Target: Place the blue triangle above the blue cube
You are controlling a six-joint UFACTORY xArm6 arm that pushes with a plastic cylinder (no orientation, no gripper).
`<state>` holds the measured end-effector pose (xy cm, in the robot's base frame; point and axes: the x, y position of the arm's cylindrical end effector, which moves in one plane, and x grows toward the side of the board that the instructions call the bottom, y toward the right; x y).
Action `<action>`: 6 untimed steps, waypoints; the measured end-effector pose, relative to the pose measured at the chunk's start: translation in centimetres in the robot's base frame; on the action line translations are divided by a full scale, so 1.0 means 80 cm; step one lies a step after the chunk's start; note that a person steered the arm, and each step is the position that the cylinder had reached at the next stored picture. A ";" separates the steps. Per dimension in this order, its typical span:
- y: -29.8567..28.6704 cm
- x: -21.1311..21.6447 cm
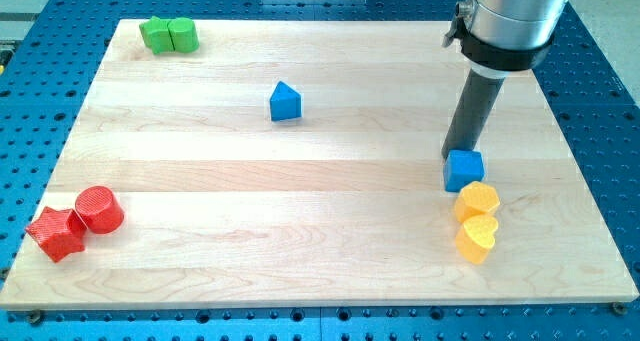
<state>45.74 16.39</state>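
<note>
A light wooden board (300, 191) w/ visible grain strips sits on a blue perforated metal table (600, 71). One robot arm enters from the view's top right; it has no claw to open or close, only a straight dark rod. The rod's lower end, the tip (459, 153), sits right at the upper edge of the blue cube (464, 169), apparently touching it or just beside it; exact contact cannot be told.

The blue triangle (285, 101), a small matte block w/ a peaked top, lies well apart from the tip, toward the view's left and slightly toward the view's top. It stands alone near the board's upper middle. The blue cube is at the view's right, approx. mid-height of the board. So the triangle must travel rightward to end above the cube; judging from this, the tip likely has to get round to the triangle's left side first.

Other blocks, all matte w/ faintly ridged surfaces:
- Two yellow blocks, a hexagon-like one (477, 199) and a heart-like one (477, 237), just below the cube, touching each other.
- Two green blocks (168, 34) touching, at the view's top left; shapes unclear.
- A red star (56, 233) and a red cylinder (98, 209), touching, at the view's bottom left.
</note>
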 end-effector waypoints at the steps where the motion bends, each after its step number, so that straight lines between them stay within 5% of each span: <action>1: 0.000 -0.018; 2: -0.032 -0.056; 3: -0.141 -0.012; 5: -0.347 -0.076; 6: -0.309 -0.118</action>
<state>36.31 -8.35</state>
